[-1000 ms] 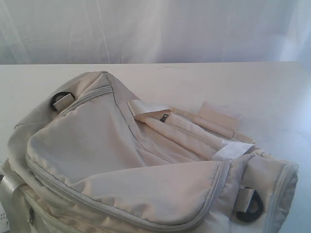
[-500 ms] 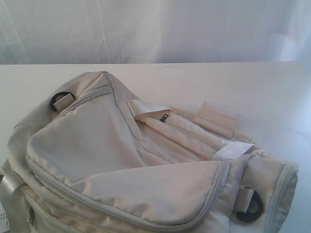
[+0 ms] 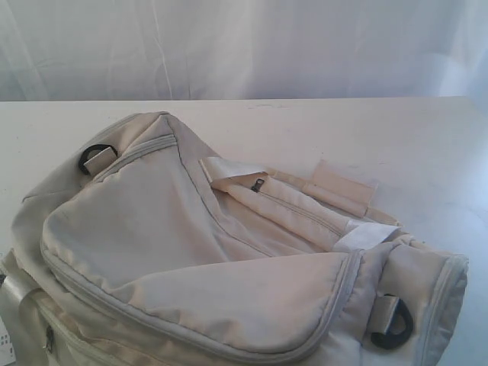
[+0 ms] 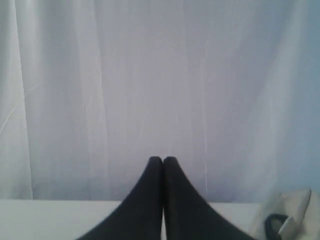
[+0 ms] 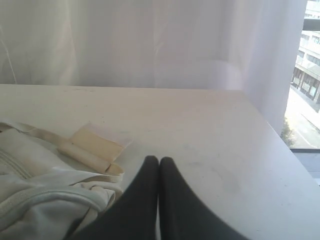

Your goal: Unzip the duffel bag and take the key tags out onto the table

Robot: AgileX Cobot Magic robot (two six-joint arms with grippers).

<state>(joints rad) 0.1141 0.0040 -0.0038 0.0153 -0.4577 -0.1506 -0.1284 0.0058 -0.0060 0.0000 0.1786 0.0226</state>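
Observation:
The cream-beige duffel bag (image 3: 198,259) lies zipped across the front of the white table (image 3: 366,130), its grey zipper (image 3: 152,320) curving round the top flap. Black D-rings (image 3: 95,158) show at both ends, and pale straps (image 3: 320,194) lie on its far side. Neither gripper appears in the exterior view. My left gripper (image 4: 163,161) is shut on nothing, held above the table with one end of the bag (image 4: 290,215) off to the side. My right gripper (image 5: 159,161) is shut and empty beside the bag's end (image 5: 45,200) and strap pad (image 5: 95,145). The key tags are hidden.
A white curtain (image 3: 244,46) hangs behind the table's far edge. The table's right corner and edge (image 5: 270,130) show in the right wrist view, with a window (image 5: 305,75) beyond. Bare tabletop lies behind and to the right of the bag.

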